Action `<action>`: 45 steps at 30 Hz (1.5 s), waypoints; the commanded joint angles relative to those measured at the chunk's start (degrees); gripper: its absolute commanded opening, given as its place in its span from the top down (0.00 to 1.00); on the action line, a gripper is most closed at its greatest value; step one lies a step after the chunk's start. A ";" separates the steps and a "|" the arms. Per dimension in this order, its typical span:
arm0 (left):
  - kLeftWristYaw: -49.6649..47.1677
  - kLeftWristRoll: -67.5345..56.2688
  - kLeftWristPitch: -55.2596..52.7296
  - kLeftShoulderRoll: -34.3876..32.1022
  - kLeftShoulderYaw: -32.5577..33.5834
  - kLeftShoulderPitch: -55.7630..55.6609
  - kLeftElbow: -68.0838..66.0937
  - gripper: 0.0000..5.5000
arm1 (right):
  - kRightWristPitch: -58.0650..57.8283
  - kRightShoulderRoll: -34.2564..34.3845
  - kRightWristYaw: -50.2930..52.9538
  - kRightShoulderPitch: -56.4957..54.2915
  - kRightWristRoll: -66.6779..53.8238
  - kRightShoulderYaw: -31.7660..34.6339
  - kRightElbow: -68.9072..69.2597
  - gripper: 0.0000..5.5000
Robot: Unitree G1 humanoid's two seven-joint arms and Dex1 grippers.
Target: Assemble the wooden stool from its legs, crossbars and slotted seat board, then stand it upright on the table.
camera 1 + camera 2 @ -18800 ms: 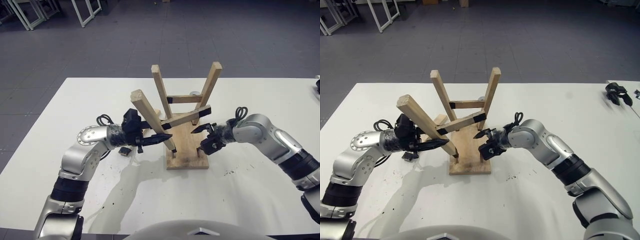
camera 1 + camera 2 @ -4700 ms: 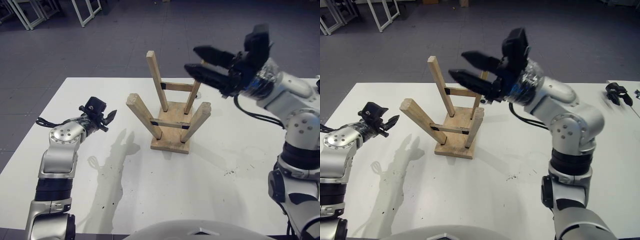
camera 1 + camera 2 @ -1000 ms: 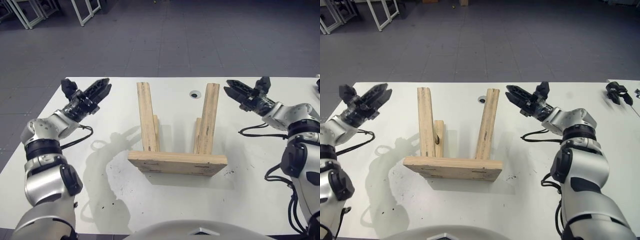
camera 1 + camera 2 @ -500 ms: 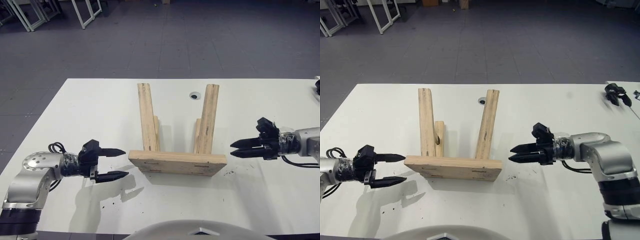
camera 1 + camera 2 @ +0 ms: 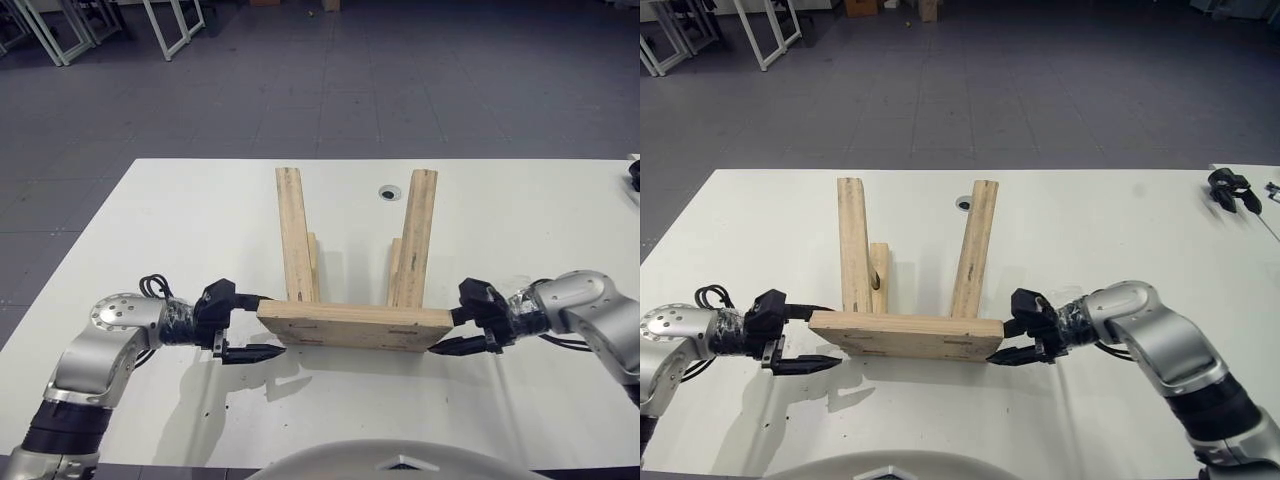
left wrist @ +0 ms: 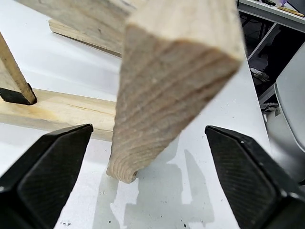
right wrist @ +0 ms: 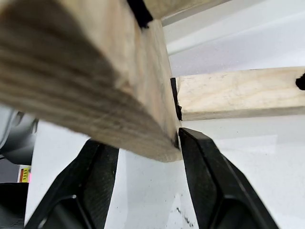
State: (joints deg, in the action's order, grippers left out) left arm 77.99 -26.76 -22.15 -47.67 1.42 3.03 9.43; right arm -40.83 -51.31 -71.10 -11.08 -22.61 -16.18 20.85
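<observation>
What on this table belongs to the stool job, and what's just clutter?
Job: stool, lying on its side; left gripper at one end of it; right gripper at the other end.
Lying about: small black object at the far right edge of the table; round hole in it.

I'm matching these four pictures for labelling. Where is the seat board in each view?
Left eye: seat board on edge on the table, near the middle.
Right eye: same place, left of centre.
Left wrist: its end grain, close up.
Right wrist: its other end, close up.
Shared landmark: the white table under it.
</observation>
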 commanded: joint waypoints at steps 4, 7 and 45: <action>1.64 0.72 -1.37 -0.53 -4.54 -4.01 -2.81 0.41 | 1.34 2.80 2.82 -2.14 2.50 -3.04 -1.31 0.65; 2.33 0.88 -2.50 -0.79 -6.42 -5.31 -4.38 0.50 | 1.35 3.25 2.67 -2.78 2.02 -2.75 -2.24 0.69; -57.51 -36.07 -58.20 13.41 31.62 -65.17 -95.81 0.40 | -28.71 36.97 54.54 -54.00 -47.31 39.02 -85.31 0.36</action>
State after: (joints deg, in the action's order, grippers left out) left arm 25.54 -63.90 -81.17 -37.38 30.96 -63.41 -84.94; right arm -70.36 -17.25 -15.72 -62.65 -72.76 22.23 -61.49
